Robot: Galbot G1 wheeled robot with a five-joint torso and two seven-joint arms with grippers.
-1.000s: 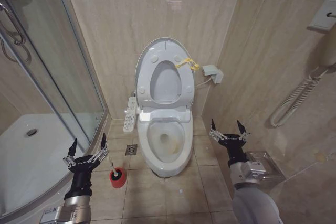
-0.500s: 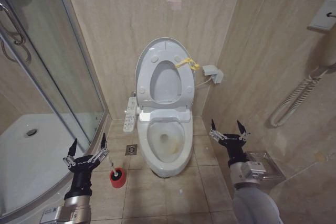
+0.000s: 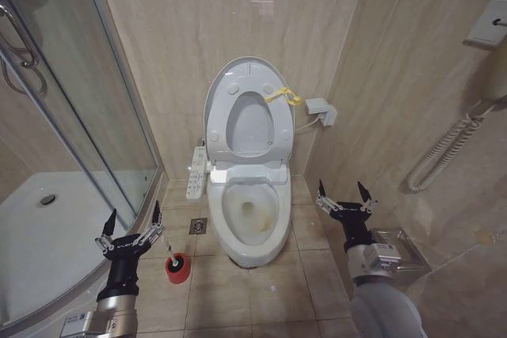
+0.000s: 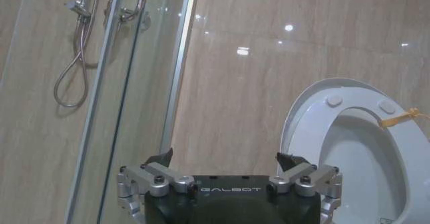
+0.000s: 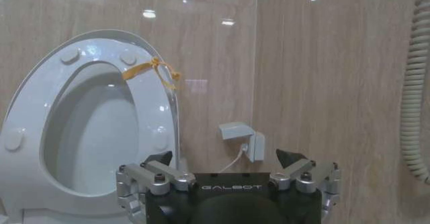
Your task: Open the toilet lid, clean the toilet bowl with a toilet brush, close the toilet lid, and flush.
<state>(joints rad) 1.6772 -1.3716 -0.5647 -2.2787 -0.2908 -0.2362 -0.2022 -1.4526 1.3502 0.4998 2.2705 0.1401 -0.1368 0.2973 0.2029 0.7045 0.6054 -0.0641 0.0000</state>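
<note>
White glossy plastic oval toilet lid [image 3: 248,77] is standing raised against the far beige tiled wall [image 3: 230,13], with the ring-shaped white seat [image 3: 249,128] lifted against it and a yellow strap [image 3: 283,97] hanging at its right edge. Just in front, the white elongated ceramic toilet bowl [image 3: 253,215] is lying open, showing a yellowish-stained inside. A white button control panel [image 3: 196,170] is sitting on the bowl's left side.

On the floor left of the bowl, the toilet brush [image 3: 171,257], thin white handle up, is standing in its small round red holder [image 3: 177,268].

Left gripper [image 3: 129,225] is hovering just left of the holder, near the glass shower enclosure [image 3: 71,116], fingers spread wide and holding nothing. Right gripper [image 3: 343,196] is hovering right of the bowl, well apart from it, fingers likewise spread wide and empty.

A small white wall box [image 3: 320,107] with a cable is sitting right of the lid. A coiled white hose [image 3: 444,156] is hanging on the right wall.
</note>
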